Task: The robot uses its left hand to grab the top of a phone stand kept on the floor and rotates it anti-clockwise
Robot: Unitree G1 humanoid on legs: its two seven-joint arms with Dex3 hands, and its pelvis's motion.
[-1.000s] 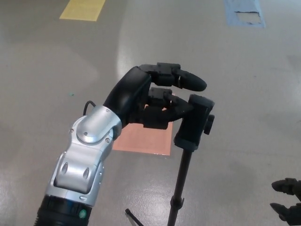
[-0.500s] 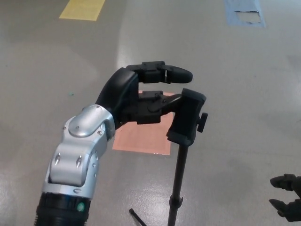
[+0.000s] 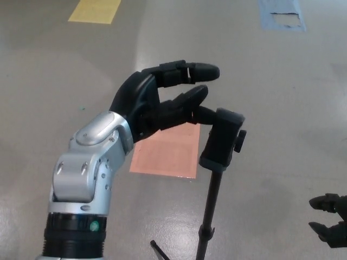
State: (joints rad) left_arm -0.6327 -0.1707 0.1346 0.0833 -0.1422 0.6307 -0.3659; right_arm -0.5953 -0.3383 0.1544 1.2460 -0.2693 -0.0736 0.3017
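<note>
Two black hands show, but only the left hand (image 3: 162, 103) is at work: its fingers (image 3: 198, 71) are spread and released, one lower tip seemingly touching the left face of the phone stand (image 3: 222, 140)'s clamp head, grasping nothing. The stand rises on its thin pole from the grey floor (image 3: 271, 81), just right of an orange floor patch (image 3: 168, 154). At the near right edge the right hand (image 3: 329, 219) hangs idle, fingers apart. Risk, as I judge it: a one-sided push could tip the light stand rightward rather than turn it, since nothing braces the far side.
</note>
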